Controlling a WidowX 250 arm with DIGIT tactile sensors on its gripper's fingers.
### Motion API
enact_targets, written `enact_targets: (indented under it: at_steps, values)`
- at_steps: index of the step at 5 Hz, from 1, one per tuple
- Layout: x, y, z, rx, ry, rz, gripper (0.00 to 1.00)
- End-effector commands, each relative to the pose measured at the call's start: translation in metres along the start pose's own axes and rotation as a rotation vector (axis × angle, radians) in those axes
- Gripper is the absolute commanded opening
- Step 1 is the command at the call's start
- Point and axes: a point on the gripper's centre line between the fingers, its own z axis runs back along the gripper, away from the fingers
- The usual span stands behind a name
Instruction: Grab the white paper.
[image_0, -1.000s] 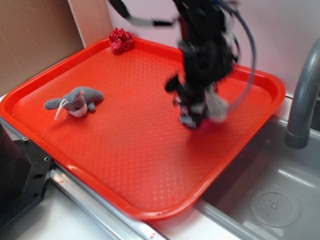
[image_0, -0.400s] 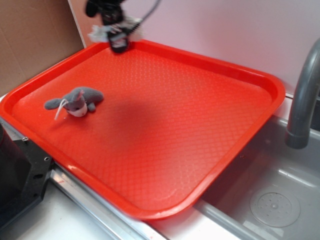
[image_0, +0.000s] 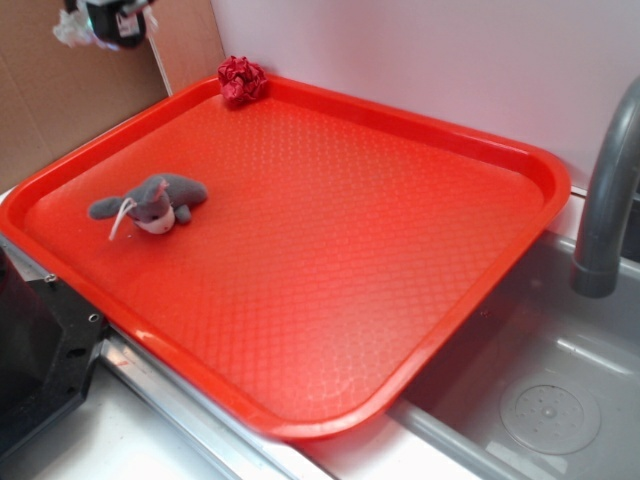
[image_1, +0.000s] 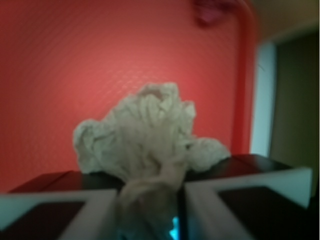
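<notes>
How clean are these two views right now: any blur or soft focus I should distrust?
Exterior view: sharp across the red tray and grey plush toy; the gripper is cropped at the top-left corner. Wrist view: soft throughout, the white paper and the fingers pinching it are blurred.

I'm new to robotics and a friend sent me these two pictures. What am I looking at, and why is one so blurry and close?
This is a robot arm with a camera near its hand. The wide picture is taken from outside, looking down on a red tray beside a grey sink. On the tray lie a grey plush toy and a red wad at the far rim. The gripper is at the top left corner, raised off the tray. The blurry picture comes from the wrist camera, looking past the jaws at what they pinch: the white paper, a crumpled off-white wad, with the tray far below.
</notes>
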Motion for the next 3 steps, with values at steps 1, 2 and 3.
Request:
enact_targets:
  at_steps: [1,2,3]
  values:
    - [0.007,-0.06,0.055,0.039,-0.139,0.389,0.0]
    - [0.007,-0.062,0.054,0.039,-0.144,0.387,0.0]
    - [0.01,-0.067,0.039,0.077,-0.136,0.371,0.0]
